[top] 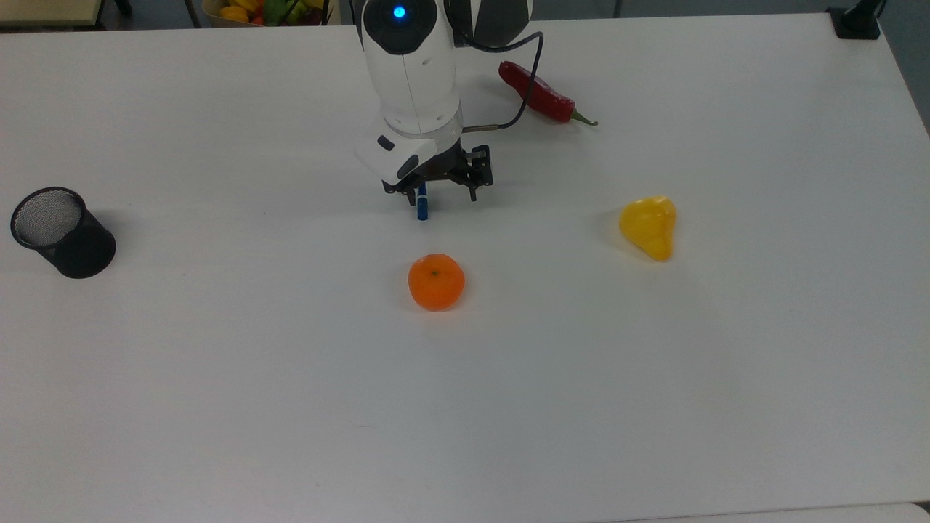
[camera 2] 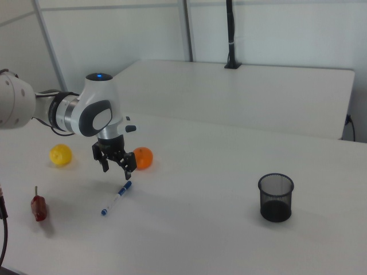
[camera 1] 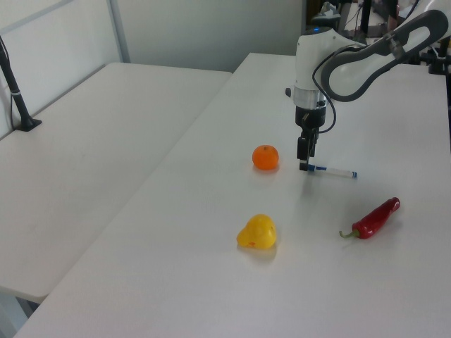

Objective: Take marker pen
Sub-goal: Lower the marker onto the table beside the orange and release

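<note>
One container, a black mesh cup [camera 2: 276, 197], stands upright on the bench [camera 2: 229, 229] with nothing visible inside. The marker pen [camera 2: 116, 197] lies flat on the bench under the gripper [camera 2: 116, 165], whose fingers [camera 2: 129, 170] are spread wide, holding nothing.

Wide bare stretches of white worktop [top: 654, 407] across the top view's lower half, open for passage. Near the middle, an orange [top: 436, 282] just below the pen [camera 1: 331, 171], narrowing approach from that side. Directly above the pen's blue end, the gripper [camera 2: 115, 165] with fingers spread apart, close over the surface. To the top view's right, a yellow pear [top: 649, 226], well apart. Toward the top view's upper edge, a red chilli [top: 539, 94] beside the arm and its cable. At the top view's far left, a black mesh cup [top: 62, 232], standing alone, well clear of everything else.
</note>
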### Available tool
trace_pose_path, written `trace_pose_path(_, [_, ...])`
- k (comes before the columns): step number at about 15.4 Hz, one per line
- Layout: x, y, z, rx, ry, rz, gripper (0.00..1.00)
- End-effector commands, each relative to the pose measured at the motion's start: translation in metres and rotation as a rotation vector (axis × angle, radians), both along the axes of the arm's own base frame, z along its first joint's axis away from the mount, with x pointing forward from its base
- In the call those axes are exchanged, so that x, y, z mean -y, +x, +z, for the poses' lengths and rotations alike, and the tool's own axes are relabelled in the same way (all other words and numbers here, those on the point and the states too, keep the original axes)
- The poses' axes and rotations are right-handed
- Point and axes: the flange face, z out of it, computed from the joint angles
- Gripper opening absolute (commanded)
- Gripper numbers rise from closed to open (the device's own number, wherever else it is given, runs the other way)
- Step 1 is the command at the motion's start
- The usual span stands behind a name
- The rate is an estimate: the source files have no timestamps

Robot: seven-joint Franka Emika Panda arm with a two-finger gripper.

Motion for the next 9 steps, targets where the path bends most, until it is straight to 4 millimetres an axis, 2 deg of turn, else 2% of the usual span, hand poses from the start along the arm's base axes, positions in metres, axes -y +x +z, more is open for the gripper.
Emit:
trace_pose_path(1, [0.009, -0.003, 0.037, 0.054, -0.004, -0.031, 1.0])
trace_pose_path(4, [0.022, -0.005, 0.083, 0.052, -0.01, -0.046, 1.0])
trace_pose_path(7, [0.049, -0.006, 0.137, 0.075, -0.012, -0.084, 1.0])
trace_pose_path(9, [0.07, -0.014, 0.172, 0.078, -0.018, -0.116, 1.0])
